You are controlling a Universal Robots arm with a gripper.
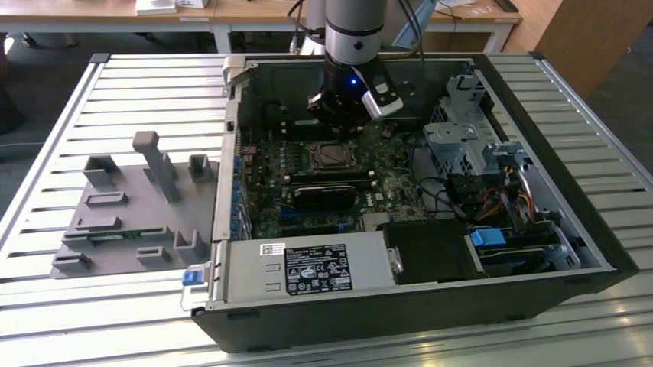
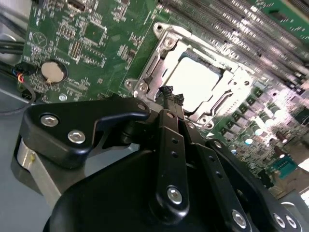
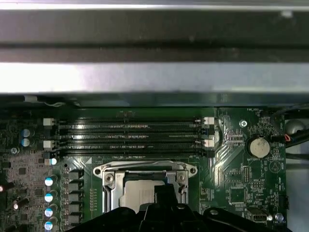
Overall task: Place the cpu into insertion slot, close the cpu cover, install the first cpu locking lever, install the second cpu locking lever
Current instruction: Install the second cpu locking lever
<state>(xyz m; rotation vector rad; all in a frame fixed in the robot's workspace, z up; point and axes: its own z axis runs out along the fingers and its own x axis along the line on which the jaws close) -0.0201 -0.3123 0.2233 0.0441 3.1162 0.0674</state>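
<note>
At centre frame, the closed, empty gripper (image 2: 170,95) hovers over the seated cpu (image 2: 195,86), a light, fragile chip best gripped by its edges.

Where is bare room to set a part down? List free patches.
Free: slatted metal table beyond the grey fixture plate, and its strip on the exterior view's right of the black computer case. Crowded: green motherboard, where the black gripper hangs.

An open computer case (image 1: 571,229) lies on a slatted table (image 1: 61,145). Inside it, the gripper (image 1: 342,122) hangs just above the insertion slot (image 1: 334,155). The cpu (image 2: 195,87) sits in that slot under the cpu cover (image 2: 164,46). A fixture tray (image 1: 133,206) lies at the exterior view's left of the case.
</note>
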